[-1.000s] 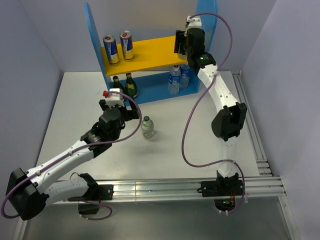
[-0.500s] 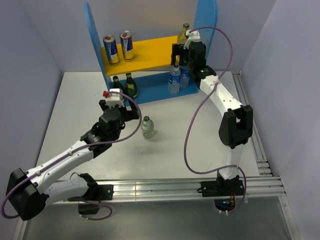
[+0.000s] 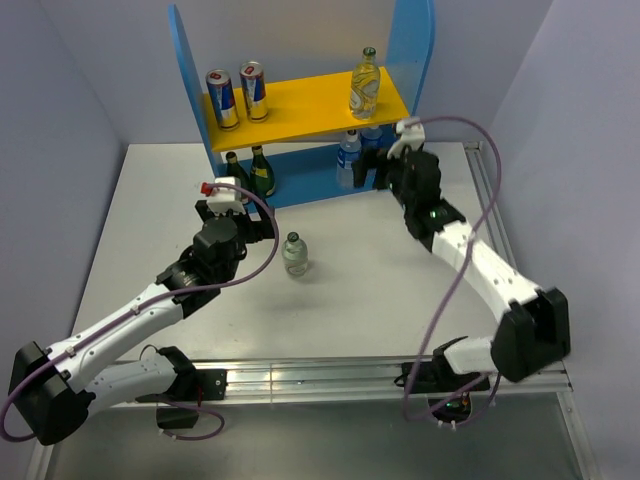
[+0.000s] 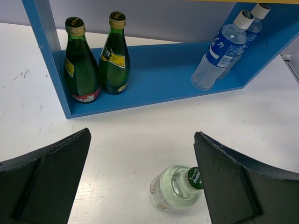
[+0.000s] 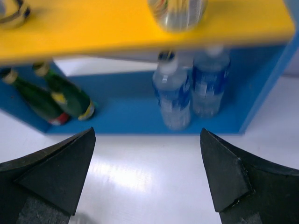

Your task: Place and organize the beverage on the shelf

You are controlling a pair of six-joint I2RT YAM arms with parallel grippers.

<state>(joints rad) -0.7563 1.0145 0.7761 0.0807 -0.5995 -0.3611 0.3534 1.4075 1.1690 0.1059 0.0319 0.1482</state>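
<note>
while the left gripper point(image 4: 141, 135) hangs high over the table point(image 3: 350, 300) with its jaws spread wide and nothing between them, one pale-green bottle point(image 3: 295, 254) stands upright on the table just ahead of it, in front of the shelf point(image 3: 190, 80) and not held. on the left end of the yellow upper board point(image 3: 300, 108) two cans point(image 3: 222, 98) stand side by side. below them, on the blue bottom board point(image 4: 154, 74), are two dark green bottles point(image 4: 81, 65). at the right end of that bottom board two water bottles point(image 4: 219, 51) stand close together. above these, a second pale-green bottle point(image 3: 365, 84) stands upright at the right end of the yellow board. the right gripper point(image 5: 147, 132) is in front of the shelf's right end, fully parted and empty.
</note>
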